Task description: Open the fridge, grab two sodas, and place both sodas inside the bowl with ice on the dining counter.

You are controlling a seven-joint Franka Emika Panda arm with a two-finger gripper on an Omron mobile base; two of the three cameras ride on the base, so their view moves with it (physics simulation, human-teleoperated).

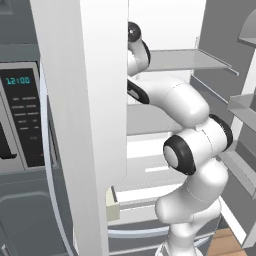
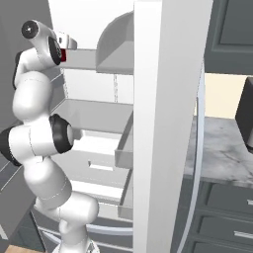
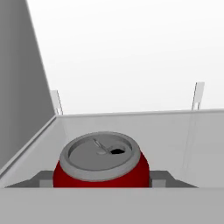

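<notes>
Okay, small red can with silvery top point(image 3: 100, 164) sits between my gripper point(image 3: 100, 180) fingers, half-closed, grip unconfirmed. Light, rigid, slick; squeeze mid-wall.

Red soda point(image 3: 100, 168) upright on white shelf in open fridge point(image 1: 80, 100).

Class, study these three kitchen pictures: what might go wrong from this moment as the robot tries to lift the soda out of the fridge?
1. The claw brackets the red soda can low and near the camera; whether the fingers touch it cannot be told, so it may slip when lifted.
2. The can stands close to the fridge's grey side wall; a sideways pull might knock it there.
3. The arm reaches in beside the open fridge door and could brush it when backing out.
</notes>
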